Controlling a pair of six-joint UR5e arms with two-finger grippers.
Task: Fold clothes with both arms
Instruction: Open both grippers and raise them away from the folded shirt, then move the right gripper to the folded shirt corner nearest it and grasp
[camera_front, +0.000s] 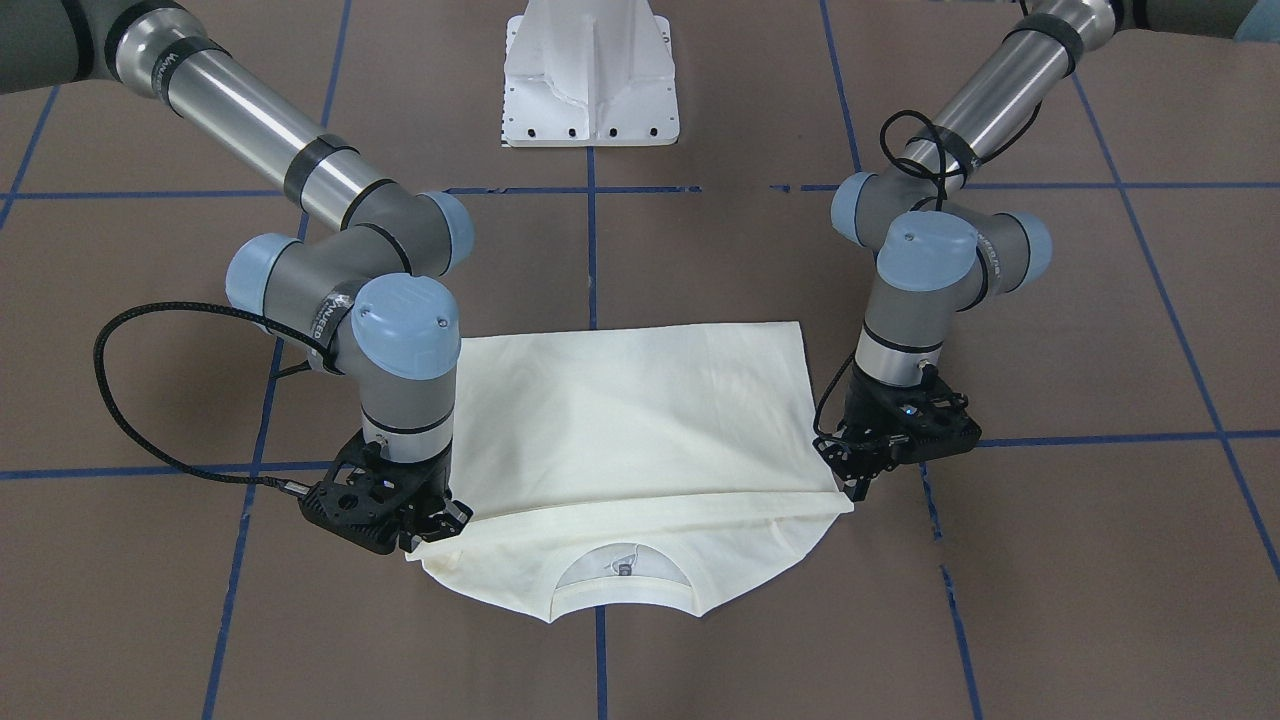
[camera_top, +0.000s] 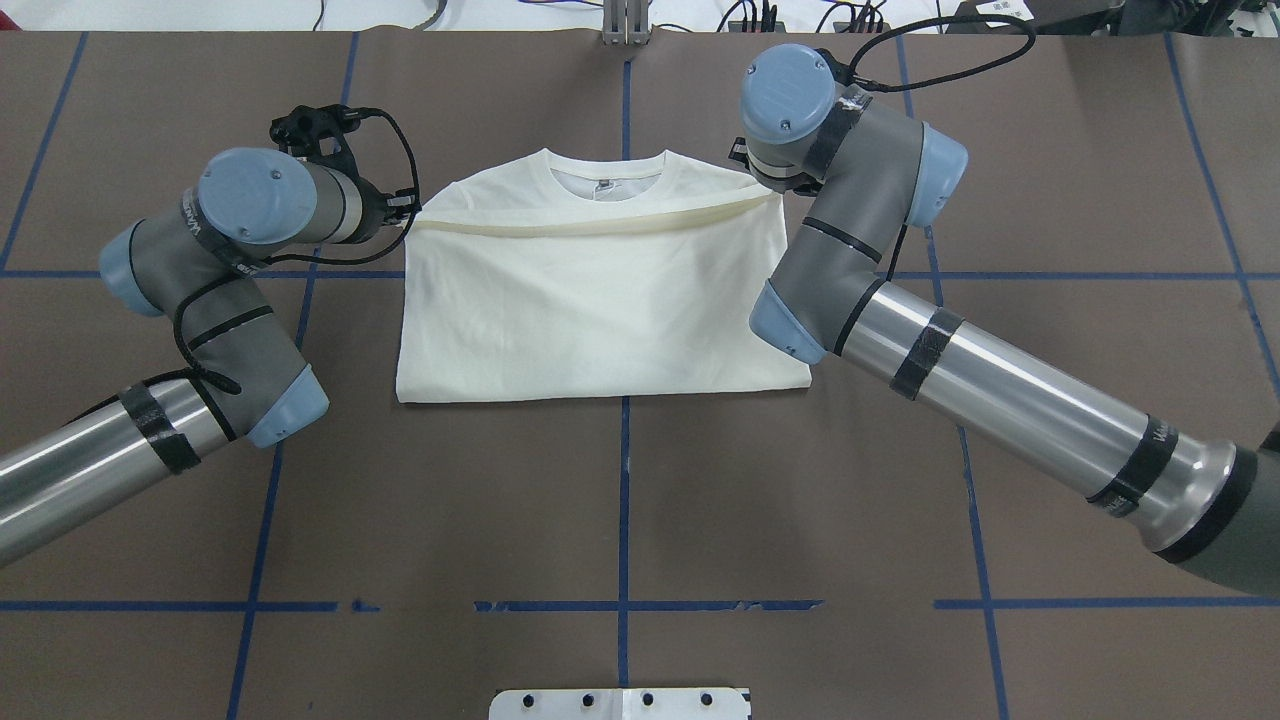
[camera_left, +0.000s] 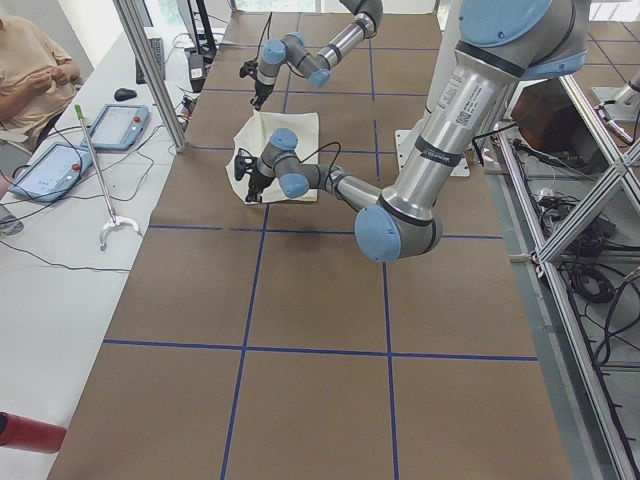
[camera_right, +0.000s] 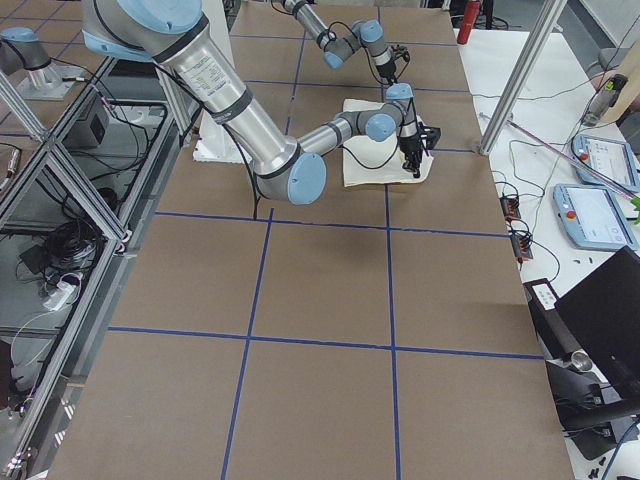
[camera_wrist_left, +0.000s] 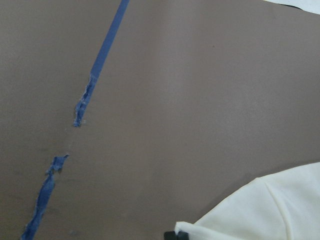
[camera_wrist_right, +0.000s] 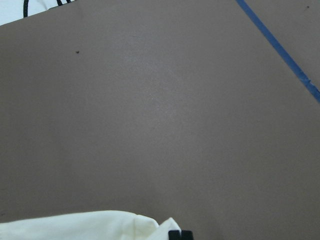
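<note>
The cream T-shirt (camera_front: 630, 420) lies flat on the brown table, plain side up, its lower part folded up to just short of the collar (camera_front: 625, 575). The cat print is hidden. My left gripper (camera_front: 852, 488) is shut on one end of the folded-over hem edge, and my right gripper (camera_front: 440, 528) is shut on the other end. The edge runs taut between them. In the overhead view the shirt (camera_top: 600, 310) sits between both wrists; the left gripper (camera_top: 408, 212) shows, the right one is hidden under its wrist. Both wrist views show a shirt corner (camera_wrist_left: 270, 210) (camera_wrist_right: 75, 225) at the fingertips.
The white pedestal base (camera_front: 592, 80) stands on the robot's side of the shirt. Blue tape lines (camera_top: 624, 480) cross the table. A side bench with tablets (camera_left: 60, 165) and a seated person (camera_left: 30, 70) lies beyond the far edge, behind metal frame posts (camera_left: 150, 70).
</note>
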